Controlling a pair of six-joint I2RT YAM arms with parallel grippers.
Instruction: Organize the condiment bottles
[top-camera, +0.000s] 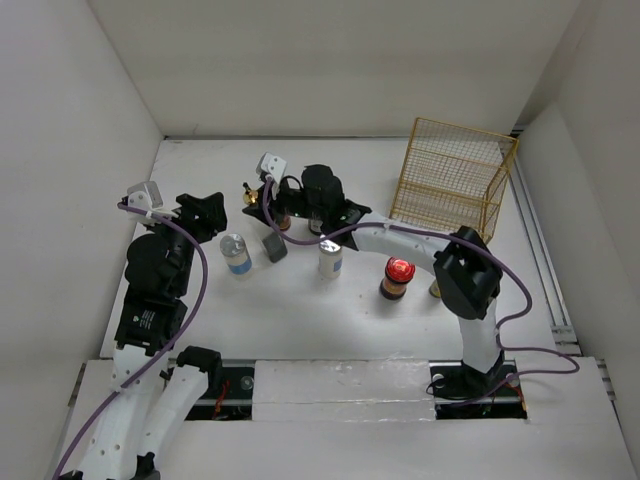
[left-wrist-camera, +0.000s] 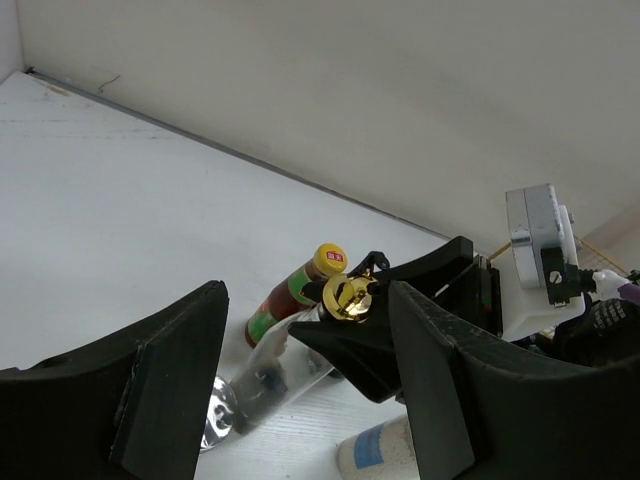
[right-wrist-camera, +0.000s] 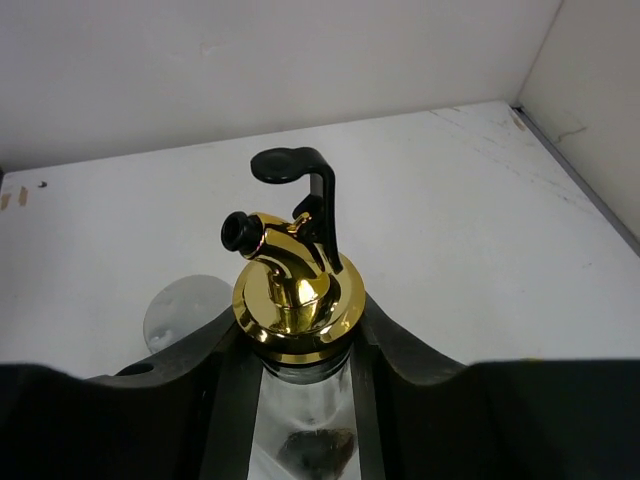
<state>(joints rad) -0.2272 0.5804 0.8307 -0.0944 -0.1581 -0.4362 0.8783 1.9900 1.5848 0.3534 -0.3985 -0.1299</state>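
My right gripper (top-camera: 262, 203) is shut on the clear gold-capped bottle (top-camera: 254, 196), its pads on the glass neck just under the gold spout cap (right-wrist-camera: 297, 300). The bottle leans in the left wrist view (left-wrist-camera: 345, 298). The yellow-capped red-labelled bottle (left-wrist-camera: 298, 288) stands just behind it. My left gripper (top-camera: 212, 213) is open and empty, left of the held bottle. Two silver-lidded blue-labelled bottles (top-camera: 236, 255) (top-camera: 330, 259) and a red-lidded dark jar (top-camera: 397, 277) stand mid-table. A dark grey shape shows between them.
A gold wire basket (top-camera: 452, 187) stands at the back right. A small bottle (top-camera: 436, 290) is partly hidden behind the right arm's elbow (top-camera: 466, 272). White walls close in the table on three sides.
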